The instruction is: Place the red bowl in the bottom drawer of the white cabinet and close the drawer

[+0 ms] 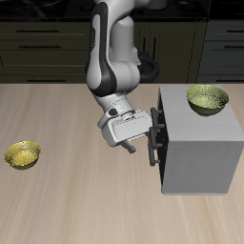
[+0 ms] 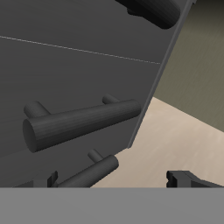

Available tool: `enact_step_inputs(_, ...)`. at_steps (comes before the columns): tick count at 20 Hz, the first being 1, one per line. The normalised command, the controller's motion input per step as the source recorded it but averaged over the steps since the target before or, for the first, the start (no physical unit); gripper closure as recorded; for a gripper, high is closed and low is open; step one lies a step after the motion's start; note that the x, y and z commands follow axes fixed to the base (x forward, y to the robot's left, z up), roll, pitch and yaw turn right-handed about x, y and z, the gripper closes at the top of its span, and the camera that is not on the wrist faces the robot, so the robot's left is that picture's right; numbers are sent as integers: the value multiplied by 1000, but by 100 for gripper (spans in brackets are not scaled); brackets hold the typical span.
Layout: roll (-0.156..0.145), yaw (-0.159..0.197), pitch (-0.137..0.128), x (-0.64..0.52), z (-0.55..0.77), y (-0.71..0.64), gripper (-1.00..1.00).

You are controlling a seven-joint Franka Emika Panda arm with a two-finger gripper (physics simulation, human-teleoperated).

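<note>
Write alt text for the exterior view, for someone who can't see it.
A Franka arm's gripper is at the dark bar handles on the front of the white cabinet on a wooden table. One yellow-green bowl sits on the cabinet's top, another on the table far from it. No red bowl is visible.

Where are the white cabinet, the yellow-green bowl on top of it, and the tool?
white cabinet [image 1: 198, 152], exterior view, on its plain side wall.
yellow-green bowl on the cabinet [image 1: 208, 99], exterior view, on the bowl's inside.
tool [image 1: 151, 141], exterior view, at the fingertips by the drawer handles.
</note>
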Motion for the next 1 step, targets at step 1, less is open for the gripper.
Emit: enact_step_inputs(1,327,322,-64,-584,-158,325,-100)
